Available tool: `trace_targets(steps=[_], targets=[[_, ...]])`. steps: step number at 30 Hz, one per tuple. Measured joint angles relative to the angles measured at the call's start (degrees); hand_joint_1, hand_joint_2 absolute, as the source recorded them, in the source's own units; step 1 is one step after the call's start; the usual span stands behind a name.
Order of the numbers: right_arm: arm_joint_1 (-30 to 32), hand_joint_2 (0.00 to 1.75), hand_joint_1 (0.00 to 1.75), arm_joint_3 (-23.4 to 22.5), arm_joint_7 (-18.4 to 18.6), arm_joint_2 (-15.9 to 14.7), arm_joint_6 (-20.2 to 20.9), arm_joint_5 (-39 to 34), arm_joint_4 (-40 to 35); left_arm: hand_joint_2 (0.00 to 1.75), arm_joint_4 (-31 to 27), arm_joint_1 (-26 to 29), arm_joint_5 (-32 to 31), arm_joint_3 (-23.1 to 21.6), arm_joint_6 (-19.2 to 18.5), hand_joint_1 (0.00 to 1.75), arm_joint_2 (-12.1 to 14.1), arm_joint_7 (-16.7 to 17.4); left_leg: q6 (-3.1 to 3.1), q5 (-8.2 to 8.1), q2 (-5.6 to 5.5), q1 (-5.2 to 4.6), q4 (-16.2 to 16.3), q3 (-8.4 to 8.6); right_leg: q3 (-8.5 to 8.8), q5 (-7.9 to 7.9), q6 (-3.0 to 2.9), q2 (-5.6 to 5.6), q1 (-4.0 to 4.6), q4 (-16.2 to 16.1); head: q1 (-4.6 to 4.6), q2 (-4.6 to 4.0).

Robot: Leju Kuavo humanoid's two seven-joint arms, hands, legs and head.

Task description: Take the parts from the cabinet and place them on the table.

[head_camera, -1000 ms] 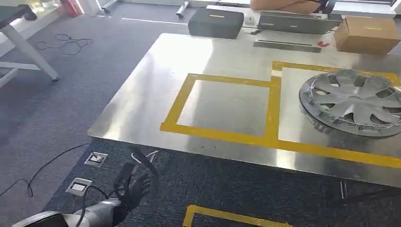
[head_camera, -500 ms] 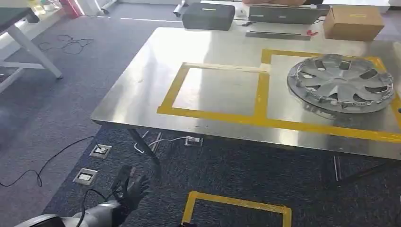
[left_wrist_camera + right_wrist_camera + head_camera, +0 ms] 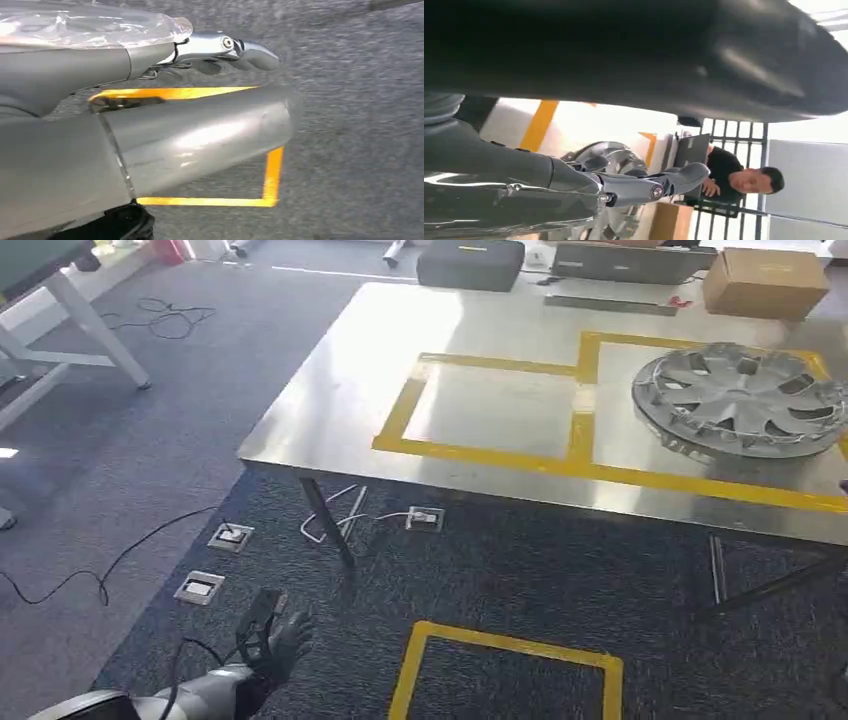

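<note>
Part: a silver wheel cover is seen lying flat, face down, on the steel table, inside the right-hand square of yellow tape. It is also glimpsed past the right hand in the right wrist view.
Long axis: none is offered, since the wheel cover is round; its plane is level with the tabletop.
Empty square: the left taped square on the table is seen bare, just beside the one the cover occupies.
Cabinet: it is judged to lie outside what is shown, so the way to the next part cannot be told.
Left hand: the left hand is held low over the carpet, well short of the table and well apart from the cover, which lies ahead and far to the right of it. Its fingers are spread and nothing is held.
Right hand: the right hand is seen close up with fingers extended and nothing visibly gripped; the cover lies beyond its fingertips and is not touched.
Nearer arm: the right is judged nearer to the cover, since the cover sits at the table's right end.
Floor mark: a yellow taped outline is laid on the carpet in front of the table, near the left hand.
Far edge: a cardboard box and a dark case are set at the table's far side.
</note>
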Motion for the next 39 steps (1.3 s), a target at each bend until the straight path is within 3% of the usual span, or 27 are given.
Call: trace_targets(steps=[1, 2, 3, 5, 6, 7, 8, 10, 11, 12, 14, 16, 17, 18, 21, 22, 23, 25, 26, 27, 29, 31, 32, 33, 35, 37, 39], targets=[[0.03, 0.00, 0.00, -0.22, 0.02, 0.00, -0.15, 0.13, -0.18, 0.00, 0.00, -0.04, -0.26, 0.00, 0.00, 0.00, -0.07, 0.07, -0.32, 0.43, -0.01, 0.01, 0.41, -0.65, 3.93, 0.21, -0.07, -0.02, -0.02, -5.52, 0.04, 0.00], [0.02, 0.00, 0.00, -0.42, 0.07, -0.02, -0.31, 0.20, -0.54, 0.00, 0.00, -0.06, -0.35, 0.00, 0.00, 0.00, -0.09, 0.09, -0.69, 0.75, -0.04, -0.36, 0.83, -1.27, 7.23, -1.71, -0.21, 0.00, 0.31, -11.12, 0.15, 0.00], [0.22, 0.00, 0.00, -0.66, 0.05, -0.02, -0.44, 0.24, -0.92, 0.00, 0.00, -0.09, -0.44, 0.00, 0.00, 0.00, -0.17, 0.11, -1.02, 1.33, 0.00, -0.32, 0.98, -1.45, 8.21, -2.55, -0.90, 0.20, 0.33, -13.30, -0.09, 0.00], [0.68, 0.00, 0.00, -1.01, 0.13, -0.02, -0.66, 0.42, -1.07, 0.00, 0.00, -0.15, -0.57, 0.00, 0.00, 0.00, -0.20, 0.20, -1.68, 2.52, 0.00, -0.11, 0.54, -1.57, 7.20, -1.85, -1.34, 0.23, 0.73, -12.41, -0.20, 0.00], [1.04, 0.00, 0.00, -1.24, 0.20, 0.00, -0.87, 0.50, -1.16, 0.00, 0.02, -0.06, -0.72, 0.00, 0.00, 0.00, -0.17, 0.33, -2.12, 2.99, -0.06, -0.39, 0.65, -1.84, 5.96, -1.15, -2.01, 0.15, 0.35, -12.72, -0.26, 0.00], [1.21, 0.00, 0.00, -1.42, 0.26, 0.00, -0.98, 0.59, -1.40, 0.00, 0.00, -0.07, -0.83, 0.00, 0.00, 0.00, -0.22, 0.35, -2.40, 1.29, -0.19, -0.02, 1.46, -2.43, 6.10, -0.44, -2.51, -0.10, 0.19, -12.66, 0.07, 0.00], [1.48, 0.00, 0.00, -1.79, 0.33, 0.00, -0.98, 0.65, -1.66, 0.00, 0.00, -0.08, -0.96, 0.00, 0.00, 0.00, -0.28, 0.46, -2.75, -2.21, -0.14, 0.08, 3.96, -3.68, 5.17, 0.16, -3.05, -0.01, 0.21, -12.66, -0.24, 0.00], [1.98, 0.00, 0.00, -2.58, 0.26, 0.02, -0.96, 0.81, -2.12, 0.00, 0.00, -0.12, -0.98, 0.00, 0.00, 0.00, -0.39, 0.48, -3.25, -9.36, -0.16, 0.33, 12.90, -6.31, 3.44, 1.61, -3.50, -0.03, 0.39, -12.60, -0.61, 0.00], [2.22, 0.00, 0.00, -2.93, 0.26, 0.02, -0.96, 0.83, -2.25, 0.00, 0.00, -0.11, -1.07, 0.00, 0.02, 0.00, -0.44, 0.50, -3.43, -11.33, -0.15, 0.40, 17.81, -7.40, 2.42, 2.36, -3.53, 0.01, 0.49, -12.55, -0.68, 0.00], [2.48, 0.00, 0.00, -3.17, 0.26, 0.02, -0.96, 0.85, -2.43, 0.00, 0.00, -0.11, -1.12, 0.00, 0.02, 0.00, -0.48, 0.61, -3.47, -11.20, -0.16, 0.42, 20.52, -7.63, 1.53, 2.97, -3.55, 0.04, 0.59, -12.46, -0.74, 0.00], [2.95, 0.00, 0.00, -3.56, 0.26, 0.02, -0.94, 1.03, -2.56, 0.00, 0.00, -0.15, -1.14, 0.00, 0.02, 0.00, -0.57, 0.68, -3.16, -7.19, -0.16, 0.41, 18.80, -4.67, -0.12, 4.24, -3.47, 0.10, 0.78, -12.40, -0.85, 0.00], [3.02, 0.00, 0.00, -4.07, 0.31, 0.02, -0.85, 1.33, -3.06, 0.00, 0.00, -0.39, -1.12, 0.00, 0.02, 0.00, -0.63, 0.77, -2.29, -4.62, -0.26, 0.29, 9.47, 2.11, -1.24, 5.30, -3.21, 0.23, 0.92, -12.34, -0.94, 0.00], [3.03, 0.00, 0.00, -4.24, 0.37, 0.02, -0.85, 1.53, -3.45, 0.00, 0.00, -0.66, -1.12, 0.00, 0.02, 0.00, -0.57, 0.85, -1.76, -5.58, -0.52, -0.03, 4.11, 6.20, -1.78, 5.72, -2.95, 0.19, 1.00, -12.33, -0.96, 0.00], [2.95, 0.00, 0.00, -4.46, 0.46, 0.02, -0.85, 1.66, -3.76, 0.00, 0.00, -0.89, -1.12, 0.00, 0.02, 0.00, -0.57, 0.85, -1.34, -6.55, -0.54, -0.25, -0.52, 8.06, -2.09, 6.26, -2.66, 0.09, 1.13, -12.23, -0.85, 0.00], [3.41, 0.00, 0.00, -4.68, 1.11, 0.02, -0.81, 1.79, -4.41, 0.00, 0.00, -0.81, -1.12, 0.00, 0.11, 0.00, -0.59, 0.85, -0.45, -5.06, -0.62, -0.80, -0.56, 7.06, -2.44, 8.06, -1.55, 0.06, 0.50, -13.06, -0.94, 0.00], [3.91, 0.00, 0.00, -4.94, 1.25, 0.02, -0.81, 1.79, -4.72, 0.00, 0.00, -0.74, -0.99, 0.00, 0.20, 0.00, -0.76, 0.85, 0.09, -4.25, -0.08, -0.04, -1.47, 6.85, -3.19, 7.37, -1.31, 0.07, 0.41, -12.79, -0.92, 0.00], [4.23, 0.00, 0.00, -5.18, 1.36, 0.02, -0.81, 1.81, -4.92, 0.00, 0.00, -0.72, -0.94, 0.00, 0.20, 0.00, -0.74, 0.85, 0.36, -3.60, -0.16, -0.22, -1.50, 6.30, -3.99, 4.45, -1.08, 0.17, 0.58, -10.93, -0.61, 0.00], [4.36, 0.00, 0.00, -5.38, 1.46, 0.04, -0.81, 1.81, -5.20, 0.00, 0.00, -0.68, -0.90, 0.00, 0.48, 0.00, -0.74, 0.83, 0.70, -2.70, 0.01, -0.25, -1.37, 5.06, -6.41, -2.63, -0.89, 0.15, 0.56, -2.04, -0.04, 0.00], [4.57, 0.00, 0.00, -5.47, 1.44, 0.02, -0.83, 1.79, -5.29, 0.00, 0.00, -0.64, -0.90, 0.00, 0.52, 0.00, -0.85, 0.83, 0.71, -2.22, 0.03, -0.30, -1.29, 4.45, -7.30, -5.09, -0.71, 0.16, 0.56, 2.97, -0.04, 0.00], [4.78, 0.00, 0.00, -5.51, 1.47, 0.05, -0.90, 1.81, -5.36, 0.00, 0.00, -0.61, -0.88, 0.00, 0.55, 0.00, -0.92, 0.83, 0.64, -1.76, 0.04, -0.30, -1.13, 3.78, -7.49, -5.77, -0.56, 0.15, 0.55, 6.35, 0.04, 0.00], [4.77, 0.00, 0.00, -5.51, 1.66, 0.05, -0.96, 1.99, -5.38, 0.00, 0.00, -0.54, -0.72, 0.00, 0.55, 0.00, -1.03, 0.83, 0.36, -0.97, 0.06, -0.17, -0.61, 2.30, -4.59, -2.50, -0.40, 0.13, 0.38, 4.93, 0.13, 0.00], [4.25, 0.00, 0.00, -5.51, 1.97, 0.05, -1.03, 2.08, -5.51, 0.00, 0.00, -0.62, -0.50, 0.00, 0.55, 0.00, -1.05, 0.83, -0.09, -0.52, 0.05, 0.00, 0.33, 1.00, 1.74, 0.98, -0.17, 0.11, 0.01, -4.15, 0.18, 0.00], [3.77, 0.00, 0.00, -5.49, 2.08, 0.11, -1.03, 2.18, -5.53, 0.00, 0.00, -0.67, -0.37, 0.00, 0.55, 0.00, -0.92, 0.85, -0.38, -0.34, 0.04, -0.06, 0.83, 0.36, 4.18, -0.28, 0.03, 0.14, -0.16, -8.86, 0.18, 0.00], [3.30, 0.00, 0.00, -5.40, 2.27, 0.18, -1.01, 2.19, -5.62, 0.00, 0.00, -0.88, -0.20, 0.00, 0.55, 0.00, -0.83, 0.85, -0.76, 0.05, 0.09, -0.29, 1.32, -0.27, 6.29, -0.86, -0.27, 0.53, 0.40, -11.55, 0.16, 0.00], [2.83, 0.00, 0.00, -5.18, 2.58, 0.20, -0.94, 1.68, -5.62, 0.00, 0.00, -0.97, 0.37, 0.00, 0.55, 0.00, -0.55, 0.81, -1.32, 1.23, -0.01, -0.33, 1.28, -0.85, 5.68, -0.84, -0.67, 0.63, 0.55, -11.61, 0.07, 0.00], [2.32, 0.00, 0.00, -4.68, 2.60, 0.24, -0.76, 0.98, -5.46, 0.00, 0.00, -0.73, 1.07, 0.00, 0.55, 0.00, -0.11, 0.61, -1.87, 1.60, -0.13, -0.46, 1.38, -1.41, 4.57, -0.08, -1.73, 0.38, 0.09, -11.70, 0.07, 0.00], [1.29, 0.00, 0.00, -4.00, 2.47, 0.31, -0.72, 0.61, -5.29, 0.00, 0.00, -0.69, 1.25, 0.00, 0.55, 0.00, 0.07, 0.39, -2.58, -4.88, -0.15, -0.02, 6.58, -3.83, 3.16, 1.28, -3.10, 0.18, 0.18, -11.58, -0.59, 0.00]])
